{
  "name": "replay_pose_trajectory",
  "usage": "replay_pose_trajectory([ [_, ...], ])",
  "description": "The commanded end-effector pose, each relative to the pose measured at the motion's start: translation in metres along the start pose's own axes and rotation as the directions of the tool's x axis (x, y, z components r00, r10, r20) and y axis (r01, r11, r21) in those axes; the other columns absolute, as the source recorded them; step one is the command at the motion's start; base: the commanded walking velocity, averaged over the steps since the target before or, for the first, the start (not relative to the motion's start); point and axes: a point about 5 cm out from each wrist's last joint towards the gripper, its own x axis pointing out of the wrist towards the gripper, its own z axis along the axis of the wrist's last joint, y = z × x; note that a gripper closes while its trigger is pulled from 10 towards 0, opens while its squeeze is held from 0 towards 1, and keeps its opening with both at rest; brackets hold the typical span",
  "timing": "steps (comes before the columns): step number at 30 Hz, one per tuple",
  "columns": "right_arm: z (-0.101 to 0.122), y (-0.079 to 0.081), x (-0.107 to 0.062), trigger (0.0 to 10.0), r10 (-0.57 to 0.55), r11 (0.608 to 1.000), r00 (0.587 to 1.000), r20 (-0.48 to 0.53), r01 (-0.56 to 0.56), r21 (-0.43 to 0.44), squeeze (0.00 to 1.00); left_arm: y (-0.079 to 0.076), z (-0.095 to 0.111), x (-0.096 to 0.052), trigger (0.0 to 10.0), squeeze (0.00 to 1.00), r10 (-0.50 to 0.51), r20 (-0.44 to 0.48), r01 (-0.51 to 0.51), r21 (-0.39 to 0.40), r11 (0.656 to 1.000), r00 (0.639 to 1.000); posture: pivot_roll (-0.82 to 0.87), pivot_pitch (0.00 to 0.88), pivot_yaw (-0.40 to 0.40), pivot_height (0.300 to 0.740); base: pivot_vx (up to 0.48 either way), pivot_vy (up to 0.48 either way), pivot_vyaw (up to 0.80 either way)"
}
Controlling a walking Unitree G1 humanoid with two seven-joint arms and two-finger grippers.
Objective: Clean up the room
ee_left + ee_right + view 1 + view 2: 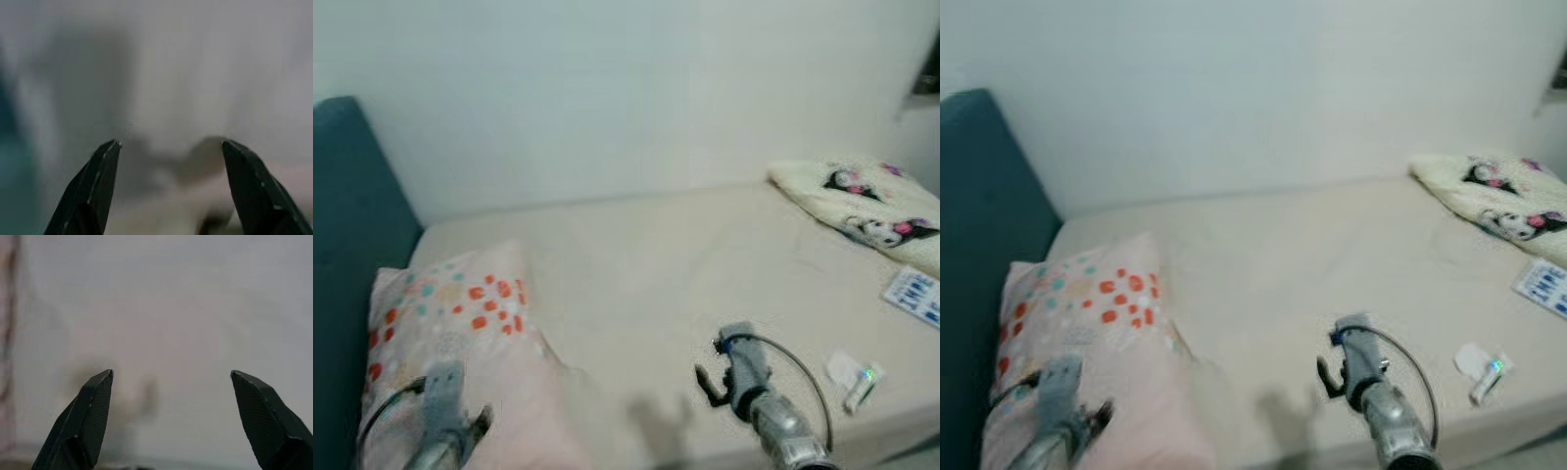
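The left gripper is hovering with fingers spread over the dotted pillow at the bed's head end. The right gripper, also released, is hanging above the bed's front edge.

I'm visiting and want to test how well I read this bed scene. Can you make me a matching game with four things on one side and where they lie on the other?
Things:
1. dotted pillow
2. cartoon blanket
3. small white wrapper
4. blue-printed card

Places:
A. far right corner of the bed, by the wall
B. bed's right edge, nearer than the blanket
C. left end, beside the teal headboard
D. near edge, right of the right gripper

Pairs: 1-C, 2-A, 3-D, 4-B
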Motion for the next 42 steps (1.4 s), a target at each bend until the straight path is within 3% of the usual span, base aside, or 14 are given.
replay_pose_trajectory([
  [1, -0.003, -0.013, -0.004, 10.0, -0.024, 1.000, 1.000, -0.014, 0.023, -0.018, 0.00, -0.010, 0.010, 0.002, 10.0, 0.00, -0.019, 0.021, 0.018, 0.024, 1.000, 1.000, -0.08, 0.000, 0.007, 0.740, 0.000, -0.480, 0.66],
  [6, 0.008, -0.012, 0.001, 10.0, -0.006, 1.000, 1.000, 0.014, 0.006, -0.028, 0.00, -0.012, -0.007, -0.001, 10.0, 0.00, -0.039, -0.036, 0.040, 0.051, 0.998, 0.999, -0.08, 0.000, 0.001, 0.740, 0.000, -0.288, 0.67],
  [14, 0.013, -0.015, 0.005, 10.0, 0.002, 1.000, 1.000, 0.013, -0.002, -0.027, 0.00, -0.018, -0.008, -0.001, 10.0, 0.00, -0.064, -0.046, 0.067, 0.079, 0.995, 0.997, -0.07, 0.000, -0.006, 0.740, 0.000, 0.000, 0.66],
  [21, 0.006, -0.019, 0.004, 10.0, 0.009, 0.999, 1.000, -0.029, -0.007, 0.054, 0.00, -0.021, -0.010, -0.001, 10.0, 0.00, -0.080, -0.062, 0.087, 0.118, 0.989, 0.995, -0.08, 0.000, -0.005, 0.740, 0.000, 0.000, 0.67],
  [31, -0.006, -0.021, 0.000, 10.0, 0.012, 0.996, 0.997, -0.076, -0.006, 0.087, 0.00, -0.021, -0.010, -0.001, 10.0, 0.00, -0.080, -0.068, 0.089, 0.138, 0.986, 0.994, -0.08, 0.000, -0.006, 0.740, 0.000, 0.000, 0.67],
  [37, -0.026, -0.025, -0.007, 10.0, -0.023, 0.982, 0.990, -0.141, 0.049, 0.183, 0.00, -0.020, -0.004, 0.000, 10.0, 0.00, -0.053, -0.050, 0.060, 0.157, 0.986, 0.997, -0.08, 0.000, -0.019, 0.740, 0.000, 0.000, 0.66],
  [38, -0.053, -0.025, -0.018, 10.0, -0.054, 0.950, 0.974, -0.221, 0.118, 0.288, 0.00, -0.023, 0.007, 0.002, 10.0, 0.00, -0.055, -0.021, 0.058, 0.162, 0.985, 0.998, -0.08, 0.000, -0.021, 0.740, 0.000, 0.000, 0.66],
  [42, -0.072, -0.023, -0.027, 10.0, -0.068, 0.921, 0.959, -0.277, 0.167, 0.352, 0.00, -0.025, 0.014, 0.003, 10.0, 0.00, -0.060, -0.007, 0.060, 0.166, 0.984, 0.998, -0.07, 0.000, -0.021, 0.740, 0.000, 0.000, 0.66],
])
